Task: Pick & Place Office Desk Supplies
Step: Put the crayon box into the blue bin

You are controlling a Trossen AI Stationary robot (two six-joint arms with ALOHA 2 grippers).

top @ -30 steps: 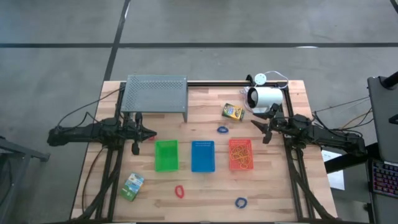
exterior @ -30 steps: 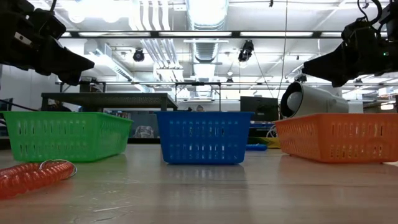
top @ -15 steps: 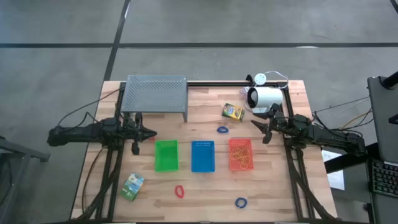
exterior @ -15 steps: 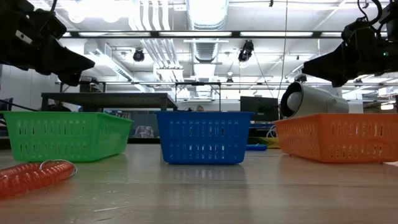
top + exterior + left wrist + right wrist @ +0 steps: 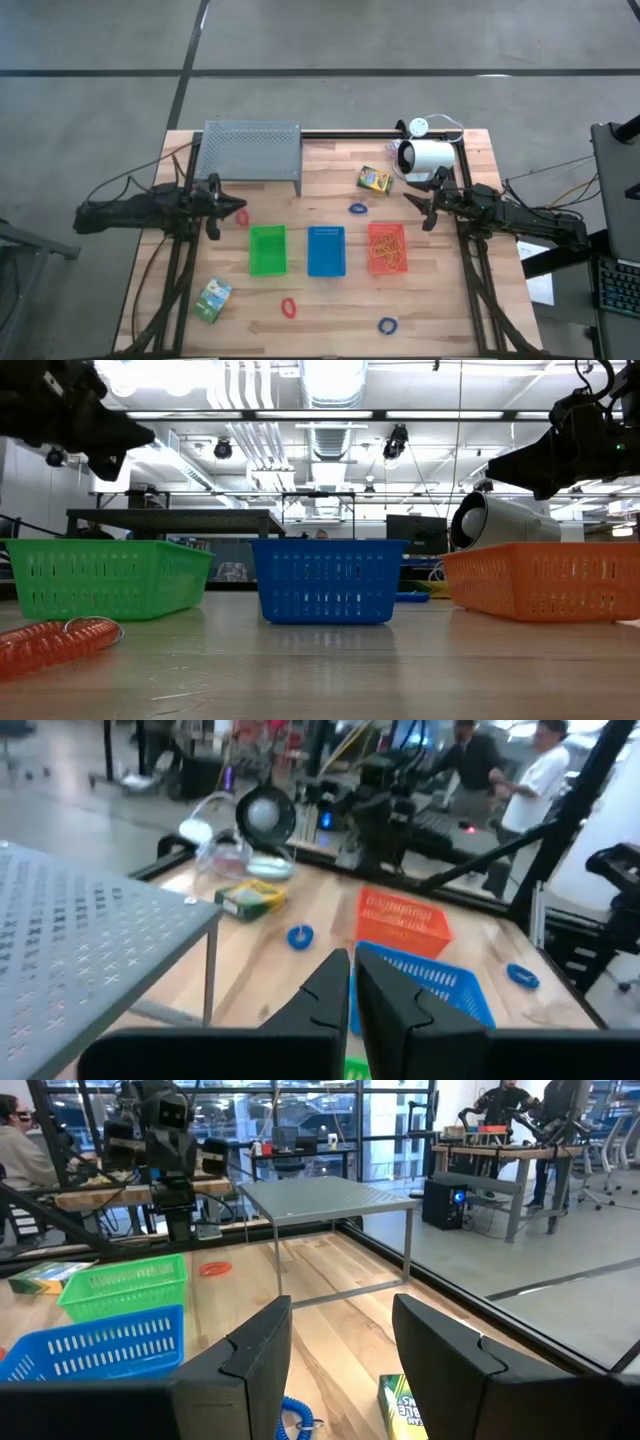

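Left pincer (image 5: 238,208), fingers nearly closed, empty, hovers just beside the grey perforated rack (image 5: 251,151) leg. A red elastic loop (image 5: 242,216) lies at its 5 o'clock. Right pincer (image 5: 415,203), fingers part open, hovers near the worktop (image 5: 330,300) right edge; crayon box (image 5: 374,180) at its 10 o'clock.

from my seat the right wrist view cuts off the yellow-green cardboard crayon box (image 5: 400,1407) at the frame's bottom edge, and the blue coiled elastic loop (image 5: 296,1418) is half behind my own dark finger. in the low view the red coiled elastic loop (image 5: 50,641) runs off the left edge. left wrist view is blurry, so the green plastic tray (image 5: 357,1070) is just a sliver between the fingers. i can't read the print on the crayon box (image 5: 374,180) from the high view, too small.
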